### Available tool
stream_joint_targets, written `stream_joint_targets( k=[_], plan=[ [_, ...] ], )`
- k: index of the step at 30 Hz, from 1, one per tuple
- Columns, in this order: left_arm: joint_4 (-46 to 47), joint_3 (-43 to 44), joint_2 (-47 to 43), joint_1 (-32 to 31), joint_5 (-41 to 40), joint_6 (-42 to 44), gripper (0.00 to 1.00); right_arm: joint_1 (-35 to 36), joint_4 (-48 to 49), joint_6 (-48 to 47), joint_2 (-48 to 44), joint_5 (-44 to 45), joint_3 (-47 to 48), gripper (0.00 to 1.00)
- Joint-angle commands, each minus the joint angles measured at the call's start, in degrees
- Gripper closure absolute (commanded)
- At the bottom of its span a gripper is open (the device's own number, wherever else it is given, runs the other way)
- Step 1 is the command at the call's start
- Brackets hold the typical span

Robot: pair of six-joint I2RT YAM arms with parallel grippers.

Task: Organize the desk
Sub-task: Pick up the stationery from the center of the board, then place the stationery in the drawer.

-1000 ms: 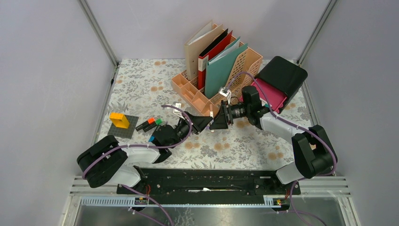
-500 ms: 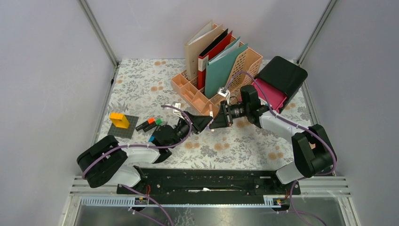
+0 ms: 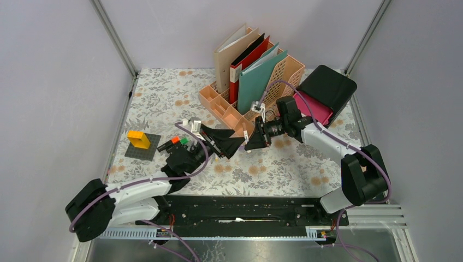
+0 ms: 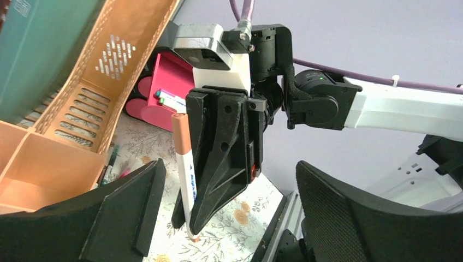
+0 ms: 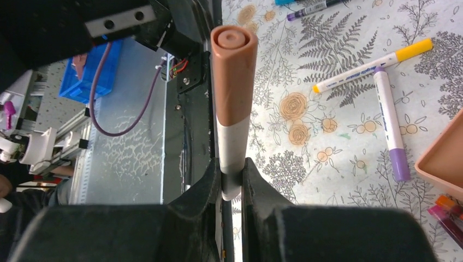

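text: none legible | marker (image 4: 187, 180): blue print on barrel, too small to read

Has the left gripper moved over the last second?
Yes. The left gripper has risen a little and opened.

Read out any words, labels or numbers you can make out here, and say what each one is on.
Blue print on the brown-capped marker in the right gripper: too blurred to read.
Blue print on the yellow-capped marker lying on the desk: too small to read.
Print on other markers on the desk: too small to read.
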Motion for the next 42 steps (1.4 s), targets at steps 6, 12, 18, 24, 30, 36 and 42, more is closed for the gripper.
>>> stream_joint_targets(
  k=[6, 12, 18, 24, 30, 36, 42],
  plan=[
    [-15.2, -1.6, -11.2, 1.1, -5.0, 9.2, 0.01, 0.5, -17.4, -17.7, -2.3, 6.6, 6.8, 1.0],
    [-20.9, -1.6, -13.6, 2.8, -5.0, 9.8, 0.01, 0.3, -22.1, -24.7, -5.4, 14.3, 7.8, 1.0],
    [-23.9, -1.6, -13.8, 4.1, -5.3, 9.7, 0.01, -1.9, -24.0, -27.6, -7.7, 17.9, 8.2, 1.0],
    [-26.0, -1.5, -13.4, 4.6, -6.1, 9.9, 0.01, -6.9, -25.4, -29.1, -10.0, 18.6, 8.6, 1.0],
    [-27.2, -2.2, -12.5, 5.3, -6.9, 9.8, 0.01, -12.6, -26.5, -30.0, -11.7, 19.3, 9.2, 0.99],
    [-28.8, -2.5, -12.3, 6.0, -6.9, 9.5, 0.01, -15.6, -26.5, -30.6, -12.7, 27.8, 9.8, 0.98],
    [-29.4, -3.1, -12.3, 6.9, -6.8, 9.5, 0.01, -19.4, -25.8, -30.8, -13.3, 36.5, 9.9, 0.97]
  ],
)
